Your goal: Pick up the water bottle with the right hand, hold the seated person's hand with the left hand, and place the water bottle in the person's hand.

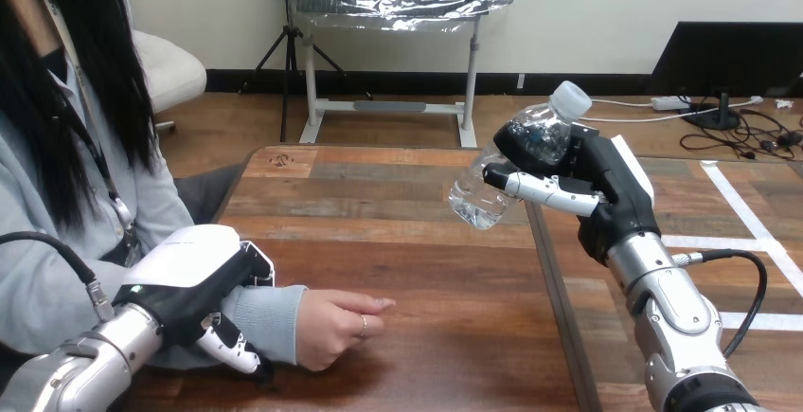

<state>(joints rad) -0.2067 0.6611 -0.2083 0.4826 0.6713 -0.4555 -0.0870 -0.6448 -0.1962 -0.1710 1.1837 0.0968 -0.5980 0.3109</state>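
Water bottle (478, 194) — right of centre, clear of the desk (426, 260), gripped by the right hand (606, 185); tilted, cap toward upper right. Person's hand (336, 327) — lower centre, loosely curled, below-left of bottle. Left hand (204, 275) — lower left, fingers wrapped round the person's wrist.

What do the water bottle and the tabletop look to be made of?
The clear water bottle with white cap: thin transparent plastic, glossy; the right hand shows dark through it. The brown plank table: wood by its grain and knots, matte finish, possibly laminate.
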